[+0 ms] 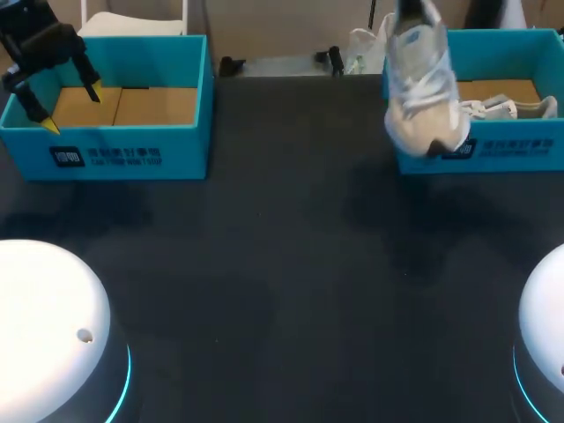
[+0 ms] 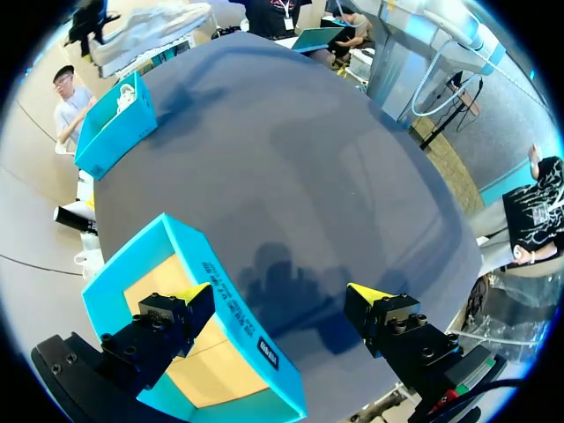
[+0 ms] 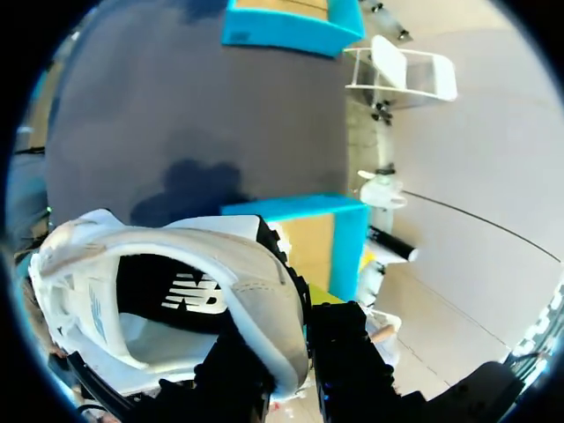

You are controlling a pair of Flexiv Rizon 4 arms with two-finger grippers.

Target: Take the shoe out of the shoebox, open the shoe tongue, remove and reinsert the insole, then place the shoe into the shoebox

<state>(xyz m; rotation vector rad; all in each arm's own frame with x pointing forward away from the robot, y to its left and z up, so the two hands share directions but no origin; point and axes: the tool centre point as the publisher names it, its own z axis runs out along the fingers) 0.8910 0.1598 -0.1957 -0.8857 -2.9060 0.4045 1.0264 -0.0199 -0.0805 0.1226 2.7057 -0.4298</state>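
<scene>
A white and grey shoe (image 1: 423,88) hangs toe-down in the air over the front wall of the right teal shoebox (image 1: 493,154). My right gripper (image 3: 295,330) is shut on its heel collar, one finger inside the shoe (image 3: 159,282) and one outside. A second pale shoe (image 1: 509,107) lies inside that box. My left gripper (image 1: 70,107) hovers open over the left teal shoebox (image 1: 132,157). Nothing is between its yellow tips (image 2: 280,295), and one tip is above the box's cardboard floor (image 2: 203,352). From the left wrist view the held shoe (image 2: 150,31) shows far across the table.
The black table (image 1: 282,264) stretches between the two boxes. Small dark items and a clear plastic bag (image 1: 361,48) lie along the far edge. White arm bases (image 1: 44,326) stand at both near corners.
</scene>
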